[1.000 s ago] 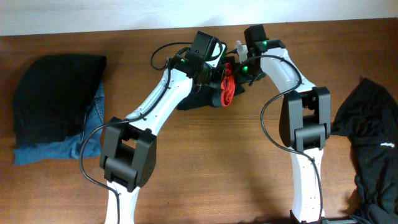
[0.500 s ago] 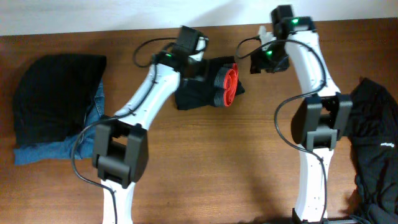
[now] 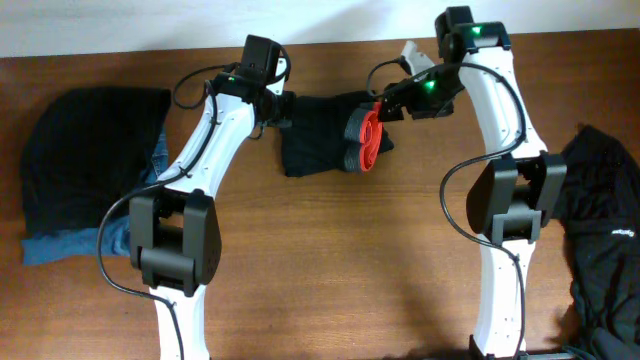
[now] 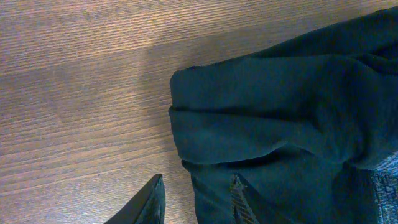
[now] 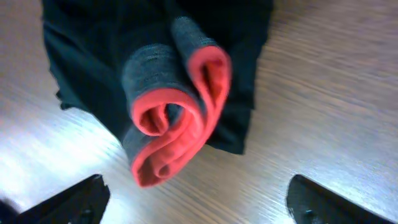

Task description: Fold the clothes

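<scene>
The black leggings [image 3: 318, 140] lie folded at the back middle of the table, with the grey waistband curled so its coral-red edge [image 3: 369, 138] faces right. My left gripper [image 3: 277, 112] hovers at their left edge, jaws partly apart. In the left wrist view one fingertip [image 4: 148, 200] is over bare wood and the other over the black cloth [image 4: 280, 124], gripping nothing. My right gripper [image 3: 386, 106] stands wide open beside the waistband. The right wrist view shows the red-edged roll [image 5: 177, 121] above the gap between the right gripper's [image 5: 202, 205] fingers, untouched.
A black garment [image 3: 90, 140] lies piled on blue denim [image 3: 75, 242] at the table's left. Another black garment with small white lettering [image 3: 600, 220] hangs over the right edge. The table's back edge meets a white wall just behind both grippers.
The right gripper has opened wide, letting go of the waistband, and risen. The left arm has drawn away to the left. The leggings now rest folded on the table.
</scene>
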Tool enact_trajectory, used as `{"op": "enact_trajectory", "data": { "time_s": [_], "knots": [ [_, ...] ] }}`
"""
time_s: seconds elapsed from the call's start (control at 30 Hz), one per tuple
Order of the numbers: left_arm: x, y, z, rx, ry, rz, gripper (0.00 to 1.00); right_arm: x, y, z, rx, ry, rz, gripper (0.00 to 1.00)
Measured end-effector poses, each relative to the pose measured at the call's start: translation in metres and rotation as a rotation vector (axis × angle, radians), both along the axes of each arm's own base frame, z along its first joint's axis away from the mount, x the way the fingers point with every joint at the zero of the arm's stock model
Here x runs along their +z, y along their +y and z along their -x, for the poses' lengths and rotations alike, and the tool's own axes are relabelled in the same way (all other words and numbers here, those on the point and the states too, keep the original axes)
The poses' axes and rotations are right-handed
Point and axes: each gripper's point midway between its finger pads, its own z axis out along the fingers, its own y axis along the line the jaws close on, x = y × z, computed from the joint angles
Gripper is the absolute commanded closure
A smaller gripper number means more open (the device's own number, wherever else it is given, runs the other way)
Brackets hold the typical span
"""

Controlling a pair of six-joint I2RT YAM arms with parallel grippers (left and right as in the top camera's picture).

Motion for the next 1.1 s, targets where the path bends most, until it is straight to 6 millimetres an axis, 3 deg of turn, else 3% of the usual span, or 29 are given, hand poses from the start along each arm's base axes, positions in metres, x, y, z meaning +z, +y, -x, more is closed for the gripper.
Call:
{"op": "enact_trajectory", "data": {
  "time_s": [0.23, 0.47, 0.53, 0.6, 0.63, 0.73, 0.77, 1.03, 1.1],
  "knots": [
    [0.000, 0.000, 0.000, 0.000, 0.001, -0.001, 0.66, -0.020, 0.027, -0.003, 0.045, 0.013, -0.051, 0.01],
    [0.000, 0.000, 0.001, 0.000, 0.003, -0.001, 0.65, -0.047, 0.039, -0.005, 0.065, 0.040, -0.049, 0.00],
    [0.000, 0.000, 0.001, 0.000, 0.003, -0.001, 0.65, -0.053, 0.040, -0.006, 0.067, 0.043, -0.049, 0.14],
    [0.000, 0.000, 0.001, 0.000, 0.003, -0.001, 0.66, -0.057, 0.041, -0.007, 0.068, 0.045, -0.051, 0.43],
    [0.000, 0.000, 0.000, 0.000, 0.002, -0.001, 0.66, -0.059, 0.042, -0.008, 0.072, 0.044, -0.051, 0.63],
    [0.000, 0.000, 0.001, 0.000, 0.003, -0.001, 0.66, -0.063, 0.043, -0.012, 0.071, 0.034, -0.053, 0.92],
    [0.000, 0.000, 0.001, 0.000, 0.002, -0.001, 0.66, -0.064, 0.044, -0.013, 0.071, 0.029, -0.054, 0.96],
    [-0.001, 0.001, 0.002, 0.000, 0.009, -0.003, 0.65, -0.061, 0.044, -0.015, 0.071, 0.020, -0.058, 0.96],
    [-0.001, 0.001, 0.002, 0.000, 0.009, -0.003, 0.65, -0.050, 0.043, -0.020, 0.068, -0.004, -0.060, 0.96]
  ]
}}
